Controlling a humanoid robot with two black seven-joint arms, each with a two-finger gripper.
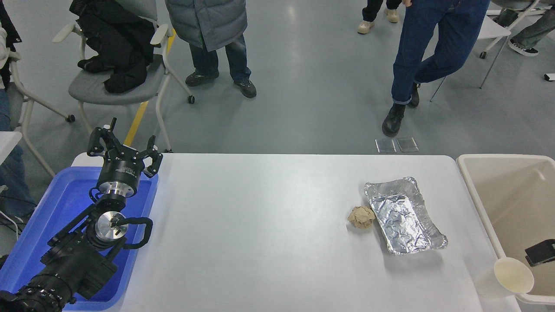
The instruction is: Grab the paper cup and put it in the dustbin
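Observation:
The paper cup point(508, 277), white with a cream inside, stands upright at the table's front right corner, right beside the dustbin's rim. The dustbin point(478, 208) is a large beige tub at the table's right end. Of my right gripper only a small black part point(540, 252) shows at the right edge, low over the dustbin's inside, a short way right of the cup and apart from it. My left gripper point(125, 145) is open and empty, parked over the blue tub at the lower left.
A crumpled brown paper ball point(362, 216) lies against a foil tray point(405, 216) right of the table's centre. The blue tub point(65, 203) sits at the left end. People stand beyond the far edge, by chairs.

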